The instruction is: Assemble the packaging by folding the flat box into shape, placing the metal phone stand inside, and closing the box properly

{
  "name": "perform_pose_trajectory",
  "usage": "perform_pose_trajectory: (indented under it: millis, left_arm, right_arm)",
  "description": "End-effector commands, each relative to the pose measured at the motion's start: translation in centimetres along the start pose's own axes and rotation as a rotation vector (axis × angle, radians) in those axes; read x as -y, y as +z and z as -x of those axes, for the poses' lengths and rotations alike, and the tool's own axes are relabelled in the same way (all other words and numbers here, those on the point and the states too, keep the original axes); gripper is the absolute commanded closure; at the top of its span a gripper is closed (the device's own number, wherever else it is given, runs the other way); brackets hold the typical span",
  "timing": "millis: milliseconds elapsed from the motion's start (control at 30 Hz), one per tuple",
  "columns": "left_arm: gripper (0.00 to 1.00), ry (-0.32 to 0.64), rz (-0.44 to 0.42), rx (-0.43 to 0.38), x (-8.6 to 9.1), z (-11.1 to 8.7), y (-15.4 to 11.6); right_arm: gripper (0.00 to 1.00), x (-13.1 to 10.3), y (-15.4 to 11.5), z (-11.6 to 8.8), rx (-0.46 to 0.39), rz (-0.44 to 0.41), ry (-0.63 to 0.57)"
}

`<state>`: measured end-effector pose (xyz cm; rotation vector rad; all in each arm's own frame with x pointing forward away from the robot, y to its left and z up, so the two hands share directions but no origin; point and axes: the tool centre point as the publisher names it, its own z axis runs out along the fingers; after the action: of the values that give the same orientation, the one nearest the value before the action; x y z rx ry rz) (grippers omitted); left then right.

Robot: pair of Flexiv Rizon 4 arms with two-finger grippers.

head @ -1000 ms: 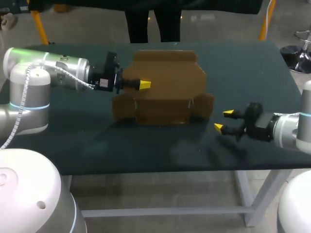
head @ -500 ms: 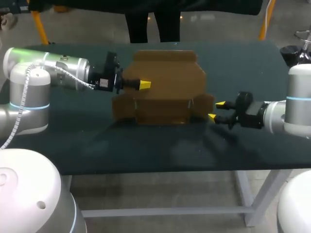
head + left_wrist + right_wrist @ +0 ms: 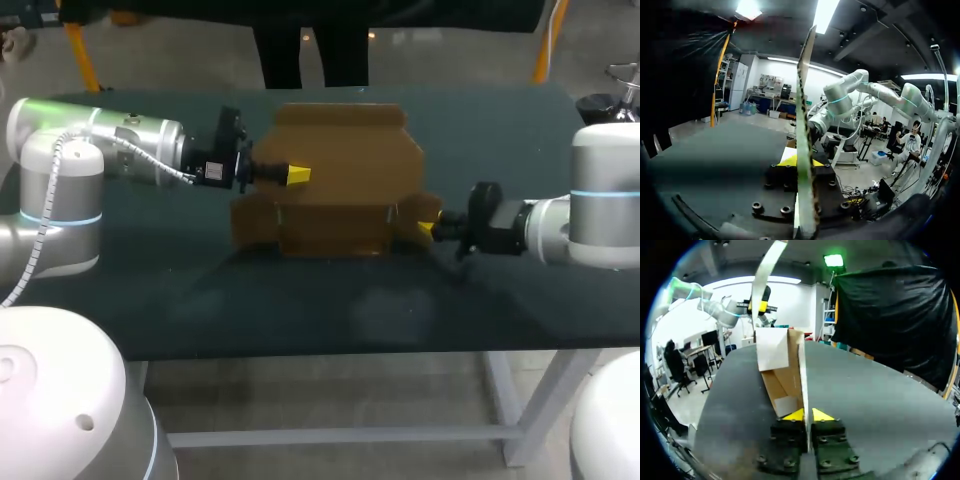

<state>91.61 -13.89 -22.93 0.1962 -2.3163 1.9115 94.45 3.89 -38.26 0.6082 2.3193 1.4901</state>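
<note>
A brown cardboard box (image 3: 335, 180) sits partly folded on the dark green table (image 3: 300, 310), a little beyond the middle. Its broad panel (image 3: 804, 125) lies on the far side, and a lower front wall has a small flap at each end. The left arm comes in from the left side and holds the left gripper (image 3: 297, 175) at the near-left part of that broad panel. From its wrist camera the cardboard shows edge-on, running upright between the two yellow fingertips (image 3: 785, 161), which sit tight against it from both sides, so the pincer is clamped on the panel. The right arm reaches in from the right, and the right gripper (image 3: 428, 228) is at the box's right end flap (image 3: 803, 380), low near the tabletop. Its own wrist view shows the flap's thin pale edge standing straight up between the yellow tips, one close on each side with almost no gap, but this pincer is still closing on the flap. Past the flap, the box's brown inner faces lead away towards the left gripper at the far end.
</note>
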Motion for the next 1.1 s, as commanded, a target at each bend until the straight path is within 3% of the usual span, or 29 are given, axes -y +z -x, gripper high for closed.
perform_pose_trajectory:
  millis: [33,833,1033,1100]
  left_arm:
    - [1.00,0.000,0.000,-0.001,-0.3,0.1,0.0]
    - [1.00,0.000,0.000,-0.001,-0.3,0.1,0.0]
    - [1.00,0.000,0.000,-0.001,-0.3,0.1,0.0]
    - [1.00,0.000,0.000,-0.001,-0.3,0.1,0.0]
  right_arm:
    - [1.00,0.2,0.2,-0.1,-0.001,-0.001,0.002]
    - [1.00,0.1,1.3,-2.8,0.079,0.004,0.061]
    - [0.97,0.1,1.9,-3.3,0.104,0.006,0.083]
    - [0.89,0.1,2.0,-3.5,0.113,0.010,0.092]
